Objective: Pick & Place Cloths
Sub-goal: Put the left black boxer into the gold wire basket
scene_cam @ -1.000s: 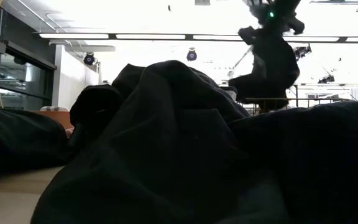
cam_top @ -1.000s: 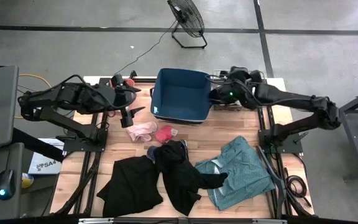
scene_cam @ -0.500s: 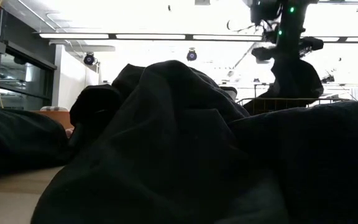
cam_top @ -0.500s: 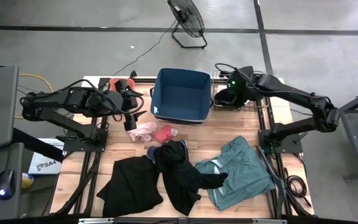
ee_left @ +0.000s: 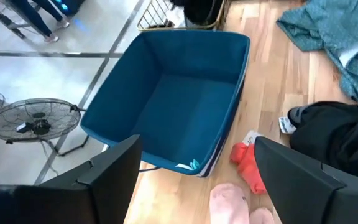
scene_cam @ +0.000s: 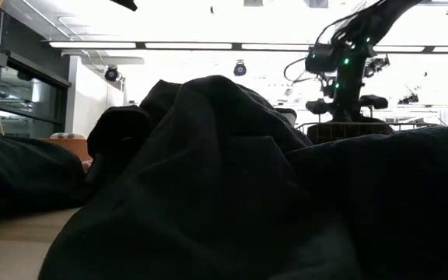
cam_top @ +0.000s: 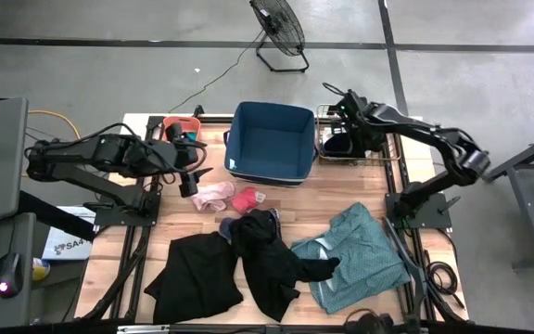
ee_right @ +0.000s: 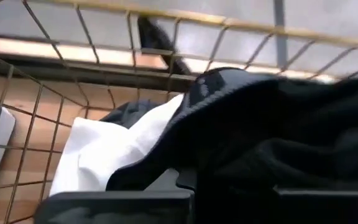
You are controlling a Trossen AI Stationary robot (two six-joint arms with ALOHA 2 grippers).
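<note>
Cloths (ee_right: 278, 124) (black over white (ee_right: 110, 152)) show only inside wire bin (ee_right: 36, 93).

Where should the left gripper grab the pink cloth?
From straight above, on the raised bunched middle of the pink cloth. It lies crumpled by itself on bare wood, with the red cloth beside it, and the open left gripper hovers next to it.

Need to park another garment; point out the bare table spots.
Bare wood lies left of the black cloth, and between the navy bin and teal shirt. Crowded: pink cloth, red cloth, and the black pile.
</note>
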